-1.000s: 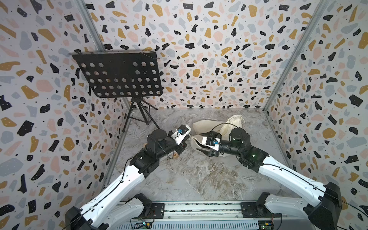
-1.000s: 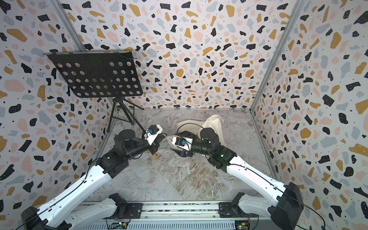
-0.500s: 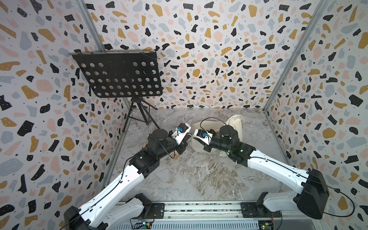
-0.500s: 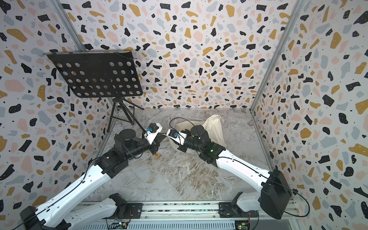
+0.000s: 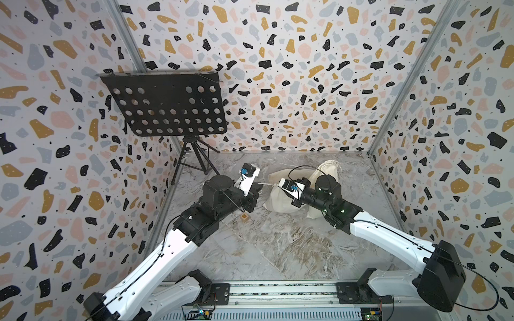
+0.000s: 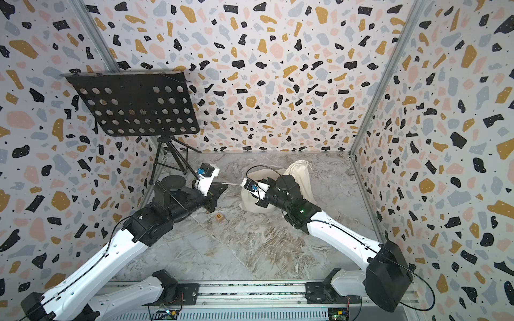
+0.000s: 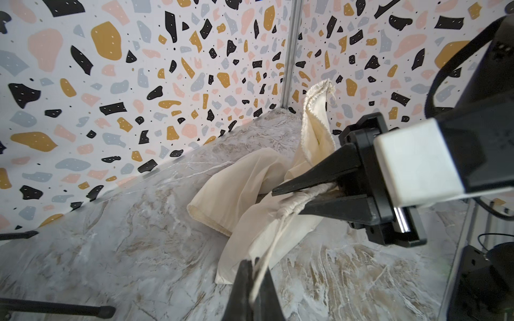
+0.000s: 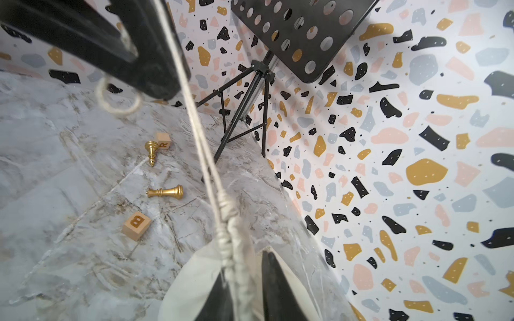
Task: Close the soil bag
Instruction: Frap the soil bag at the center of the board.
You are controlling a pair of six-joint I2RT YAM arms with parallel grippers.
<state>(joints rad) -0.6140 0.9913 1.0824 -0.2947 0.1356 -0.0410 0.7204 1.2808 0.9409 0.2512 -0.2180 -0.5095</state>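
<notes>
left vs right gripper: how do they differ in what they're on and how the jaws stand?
The left gripper is on the cord; the right gripper is at the gathered neck of the soil bag.
The left gripper's jaws are shut on the cord; the right gripper's jaws sit slightly apart around the neck, pinch unclear.
Shared: the cord runs straight between them.
</notes>
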